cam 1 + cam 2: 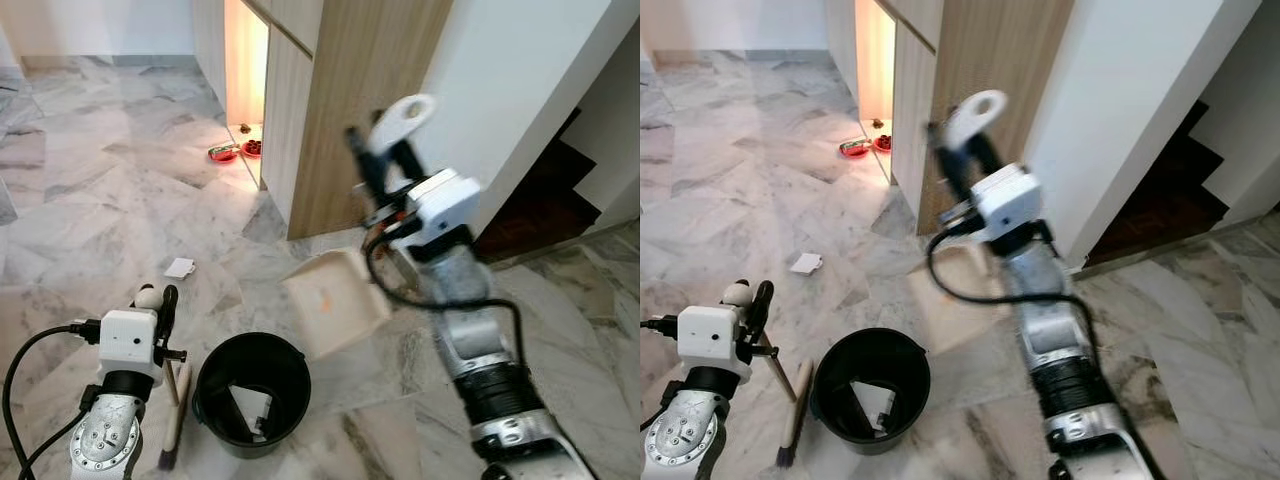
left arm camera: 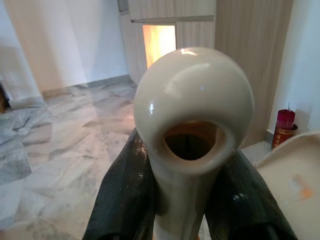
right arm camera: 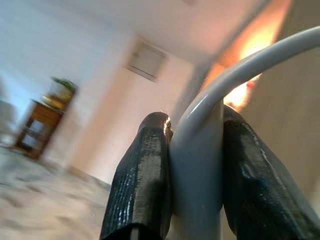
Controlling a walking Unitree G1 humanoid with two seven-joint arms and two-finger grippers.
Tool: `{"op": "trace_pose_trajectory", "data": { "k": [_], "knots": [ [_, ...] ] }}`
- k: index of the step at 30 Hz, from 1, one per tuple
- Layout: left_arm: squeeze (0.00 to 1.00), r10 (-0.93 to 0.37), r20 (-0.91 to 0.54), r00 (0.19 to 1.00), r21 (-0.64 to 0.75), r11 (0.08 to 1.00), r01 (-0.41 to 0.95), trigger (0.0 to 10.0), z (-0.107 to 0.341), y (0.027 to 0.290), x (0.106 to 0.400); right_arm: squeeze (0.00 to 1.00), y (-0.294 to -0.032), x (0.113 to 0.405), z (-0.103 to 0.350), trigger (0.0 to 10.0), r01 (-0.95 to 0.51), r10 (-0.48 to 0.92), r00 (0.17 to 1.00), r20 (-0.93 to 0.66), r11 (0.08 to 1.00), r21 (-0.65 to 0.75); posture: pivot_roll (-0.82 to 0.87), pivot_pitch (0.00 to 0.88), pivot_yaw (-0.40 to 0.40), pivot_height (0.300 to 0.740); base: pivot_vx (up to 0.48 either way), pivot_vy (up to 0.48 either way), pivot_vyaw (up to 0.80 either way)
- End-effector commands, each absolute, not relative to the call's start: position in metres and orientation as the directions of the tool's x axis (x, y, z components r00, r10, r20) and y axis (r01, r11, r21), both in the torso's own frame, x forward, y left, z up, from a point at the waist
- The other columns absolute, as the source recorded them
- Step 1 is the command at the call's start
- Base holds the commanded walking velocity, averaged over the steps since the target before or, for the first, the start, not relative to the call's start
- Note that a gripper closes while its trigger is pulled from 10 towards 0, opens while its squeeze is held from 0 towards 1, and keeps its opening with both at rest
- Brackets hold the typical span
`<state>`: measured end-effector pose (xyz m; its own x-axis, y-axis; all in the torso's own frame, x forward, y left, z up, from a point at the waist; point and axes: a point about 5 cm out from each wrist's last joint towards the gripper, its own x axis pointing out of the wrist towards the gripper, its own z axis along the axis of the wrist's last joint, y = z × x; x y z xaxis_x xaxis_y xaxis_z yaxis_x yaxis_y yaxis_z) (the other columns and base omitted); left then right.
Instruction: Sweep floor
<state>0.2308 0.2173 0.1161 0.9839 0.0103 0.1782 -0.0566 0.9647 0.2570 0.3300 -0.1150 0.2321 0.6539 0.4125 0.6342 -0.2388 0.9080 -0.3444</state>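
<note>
**Dustpan raised beside the bin, broom gripped low**

You had the right gripper (image 1: 385, 165) clenched on the pale grey looped handle (image 1: 405, 115) of the cream plastic dustpan (image 1: 335, 300). In the right wrist view the handle's curved bar (image 3: 200, 150) sat squarely between the two black fingers (image 3: 142, 180), both pressed against it. The dustpan's tray hung tilted above the grey marble floor (image 1: 100, 200), just beside and slightly over the rim of the round black plastic bin (image 1: 250, 395).

Your left gripper (image 1: 160, 305) was closed around the cream handle of the long-handled broom. In the left wrist view the handle's rounded, holed end (image 2: 192, 120) stood out between the fingers (image 2: 125, 200). The broom's dark bristled end rested on the floor, close to the bin's left side.

Inside the bin lay crumpled white paper (image 1: 250, 405) against the dark bottom. A further scrap of white paper (image 1: 180, 267) lay on the floor, well apart from the bin. Two red bowls (image 1: 232, 152) sat by the lit opening of the wooden cabinet (image 1: 350, 110).
</note>
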Motion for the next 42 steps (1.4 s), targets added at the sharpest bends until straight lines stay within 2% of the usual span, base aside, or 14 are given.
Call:
{"op": "trace_pose_trajectory", "data": {
  "k": [1,3,5,7,10,19,20,25,27,42],
  "knots": [
    [0.00,-0.025,0.216,0.976,0.267,0.963,-0.035,10.0,0.121,0.209,0.233,0.00,-0.123,0.331,0.244,10.0,-0.161,0.374,0.636,0.675,0.920,-0.358,0.17,0.014,-0.174,0.740,0.000,0.000,0.00],
    [0.00,-0.026,0.213,0.977,0.266,0.964,-0.032,10.0,0.121,0.209,0.233,0.00,-0.136,0.337,0.235,10.0,-0.092,0.300,0.699,0.649,0.938,-0.334,0.16,0.018,-0.173,0.740,0.000,0.000,0.00],
    [0.00,-0.026,0.212,0.977,0.265,0.964,-0.032,10.0,0.121,0.209,0.233,0.00,-0.138,0.339,0.232,10.0,-0.082,0.286,0.710,0.643,0.941,-0.328,0.16,0.018,-0.173,0.740,0.000,0.000,0.00],
    [0.00,-0.027,0.212,0.977,0.262,0.964,-0.031,10.0,0.121,0.209,0.232,0.00,-0.145,0.343,0.215,10.0,-0.045,0.241,0.764,0.599,0.945,-0.323,0.17,0.019,-0.173,0.740,0.000,0.000,0.00],
    [0.00,-0.026,0.214,0.977,0.260,0.965,-0.031,10.0,0.122,0.209,0.231,0.00,-0.150,0.345,0.202,10.0,-0.025,0.201,0.799,0.566,0.953,-0.303,0.17,0.019,-0.172,0.740,0.000,0.000,0.00],
    [0.00,-0.012,0.209,0.978,0.245,0.969,-0.041,10.0,0.120,0.209,0.226,0.00,-0.157,0.342,0.153,10.0,-0.029,0.190,0.891,0.412,0.930,-0.367,0.17,0.023,-0.173,0.740,0.000,0.000,0.00],
    [0.00,0.016,0.209,0.978,0.210,0.976,-0.061,10.0,0.120,0.211,0.224,0.00,-0.161,0.342,0.142,10.0,-0.031,0.175,0.915,0.363,0.928,-0.371,0.17,0.025,-0.172,0.740,0.000,0.000,0.00],
    [0.00,0.060,0.203,0.977,0.153,0.984,-0.092,10.0,0.117,0.214,0.221,0.00,-0.167,0.340,0.124,10.0,-0.026,0.120,0.947,0.298,0.953,-0.302,0.18,0.028,-0.169,0.740,0.000,0.000,0.00],
    [0.00,0.088,0.198,0.976,0.125,0.986,-0.114,10.0,0.115,0.217,0.220,0.00,-0.170,0.339,0.112,10.0,-0.021,0.074,0.969,0.237,0.976,-0.218,0.17,0.028,-0.169,0.740,0.000,0.000,0.00],
    [0.00,0.023,0.174,0.984,0.160,0.986,-0.052,10.0,0.110,0.212,0.219,0.00,-0.178,0.338,0.101,10.0,0.020,0.022,0.979,0.205,0.979,-0.203,0.18,0.000,-0.163,0.740,0.000,0.000,0.00]
  ]
}}
